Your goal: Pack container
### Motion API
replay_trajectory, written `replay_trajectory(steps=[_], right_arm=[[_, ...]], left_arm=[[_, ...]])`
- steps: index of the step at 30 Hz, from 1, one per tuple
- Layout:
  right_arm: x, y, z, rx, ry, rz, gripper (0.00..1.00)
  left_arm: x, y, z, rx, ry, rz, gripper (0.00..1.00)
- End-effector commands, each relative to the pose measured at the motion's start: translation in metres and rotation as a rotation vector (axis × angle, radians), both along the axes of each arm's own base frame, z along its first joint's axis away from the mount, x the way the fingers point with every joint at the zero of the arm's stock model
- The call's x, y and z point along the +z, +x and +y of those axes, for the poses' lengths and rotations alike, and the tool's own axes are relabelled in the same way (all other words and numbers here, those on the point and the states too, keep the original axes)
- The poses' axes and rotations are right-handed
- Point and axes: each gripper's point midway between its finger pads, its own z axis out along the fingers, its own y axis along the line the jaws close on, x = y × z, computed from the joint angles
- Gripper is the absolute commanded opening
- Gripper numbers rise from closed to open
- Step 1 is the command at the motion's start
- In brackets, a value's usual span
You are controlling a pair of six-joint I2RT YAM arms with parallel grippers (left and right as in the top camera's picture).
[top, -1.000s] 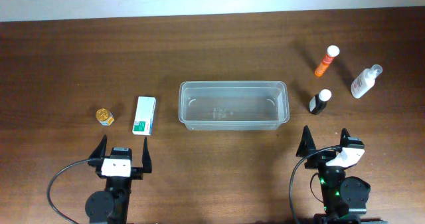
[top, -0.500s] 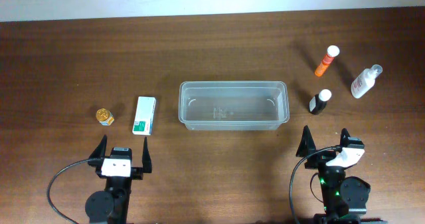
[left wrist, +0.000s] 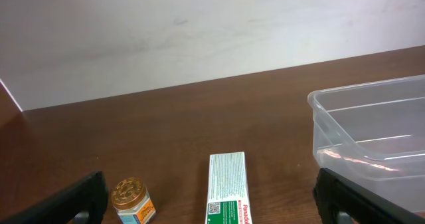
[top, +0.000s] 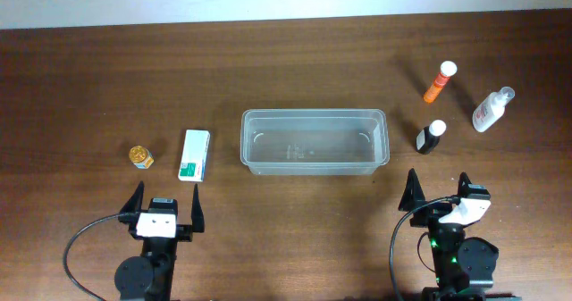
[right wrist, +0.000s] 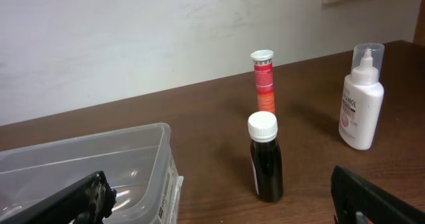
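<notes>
Left gripper [top: 168, 190] and right gripper [top: 439, 178] are both sitting spread wide, holding nothing. The container [top: 268, 149] is lying empty mid-table, between them.

Judging the first pick:
- The left gripper should be closing across the box's [top: 194, 154] narrow width.
- The right gripper should be taking the upright dark bottle [top: 430, 137] low, since it looks easy to tip.

Counting: 1 box, 1 jar [top: 140, 156], 1 dark bottle, 1 orange tube [top: 439, 82], 1 white bottle [top: 492, 110], 1 container.

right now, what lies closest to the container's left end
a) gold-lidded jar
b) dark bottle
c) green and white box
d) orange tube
c: the green and white box lies just off that end of the container, the gold-lidded jar farther out.
</notes>
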Motion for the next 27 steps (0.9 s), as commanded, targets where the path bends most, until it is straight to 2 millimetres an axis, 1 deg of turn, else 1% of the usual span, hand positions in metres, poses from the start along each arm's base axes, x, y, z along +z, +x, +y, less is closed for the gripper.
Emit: replay_trajectory(steps=[1,9,16,18,19,20,22,24,25,27], right_arm=[[-0.002,0.000,0.002,0.006,-0.010,0.002,0.98],[-0.001,0.000,0.002,0.008,0.001,0.000,0.98],[0.000,0.000,0.013,0.053,0.225,-0.010,0.98],[0.000,0.000,0.014,0.059,0.269,-0.010,0.98],[0.003,0.000,0.020,0.092,0.269,-0.014,0.98],[0.006,0.000,0.025,0.124,0.269,-0.022,0.98],[0.018,-0.002,0.039,0.217,0.261,-0.061,0.98],[0.040,-0.007,0.054,0.314,0.213,-0.139,0.98],[0.051,-0.009,0.057,0.334,0.200,-0.174,0.98],[0.073,-0.013,0.056,0.330,0.160,-0.230,0.98]], left_arm=[[-0.002,0.000,0.000,-0.006,0.016,0.002,0.99],[-0.002,0.000,0.000,-0.006,0.016,0.002,0.99],[-0.002,0.000,0.000,-0.006,0.016,0.002,0.99],[-0.002,0.000,0.000,-0.006,0.016,0.002,1.00],[-0.002,0.000,0.000,-0.006,0.016,0.002,0.99],[-0.002,0.000,0.000,-0.006,0.016,0.002,0.99],[-0.002,0.000,0.000,-0.006,0.016,0.002,0.99],[-0.002,0.000,0.000,-0.006,0.016,0.002,0.99],[-0.002,0.000,0.000,-0.006,0.016,0.002,0.99],[-0.002,0.000,0.000,-0.006,0.016,0.002,0.99]])
